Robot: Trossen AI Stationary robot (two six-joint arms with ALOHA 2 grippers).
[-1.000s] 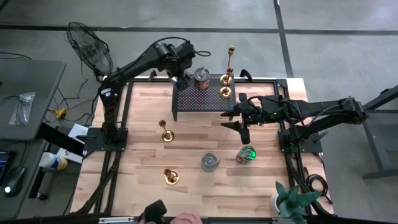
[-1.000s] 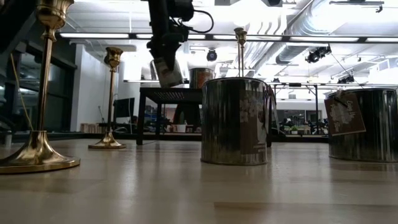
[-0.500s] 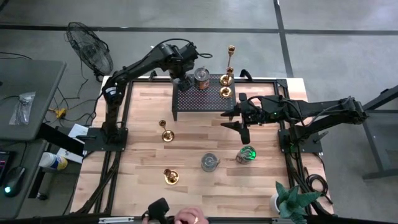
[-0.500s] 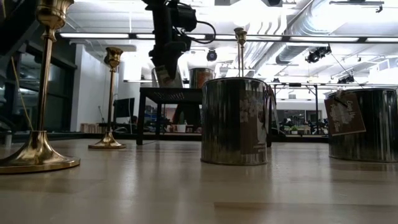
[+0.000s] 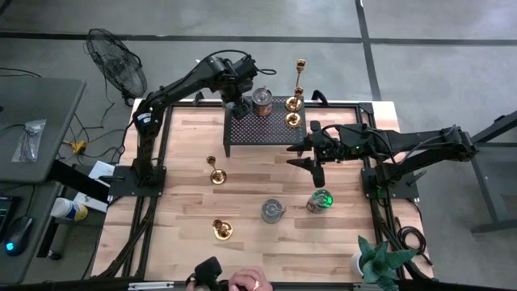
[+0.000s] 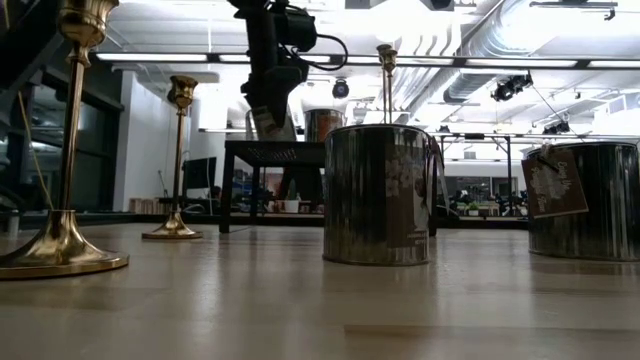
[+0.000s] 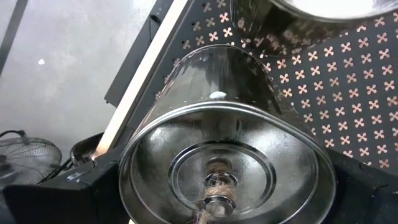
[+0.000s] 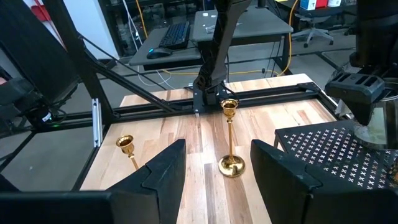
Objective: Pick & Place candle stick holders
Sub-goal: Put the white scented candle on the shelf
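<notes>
From above, my left gripper (image 5: 239, 107) is out over the far left corner of the black perforated stand (image 5: 262, 129), a silvery cup (image 5: 240, 107) in its grasp. A second silvery cup (image 5: 261, 99) already sits on the stand just beside it, and two brass candlesticks (image 5: 295, 102) stand at the stand's far right. My right gripper (image 5: 311, 164) hangs over bare wood near the stand's right end, fingers apart, nothing in them. Down on the table (image 5: 186, 162), two more brass candlesticks (image 5: 216, 175) wait on the left and two more silvery cups (image 5: 273, 211) toward the near side.

From table level, my left gripper shows above the stand's top, its cup low over the deck; I can't tell whether it touches.

Through my left wrist, the cup (image 7: 227, 165) fills the view, clamped mouth toward me over the perforated deck (image 7: 360, 118), the neighbour cup's wall (image 7: 292, 28) close behind.

Through my right wrist, my fingers (image 8: 158, 171) stand parted and empty, facing the two table candlesticks (image 8: 230, 140).

So I judge this is the placing step: next, settle the cup flat, clear of its neighbour, then let go.
</notes>
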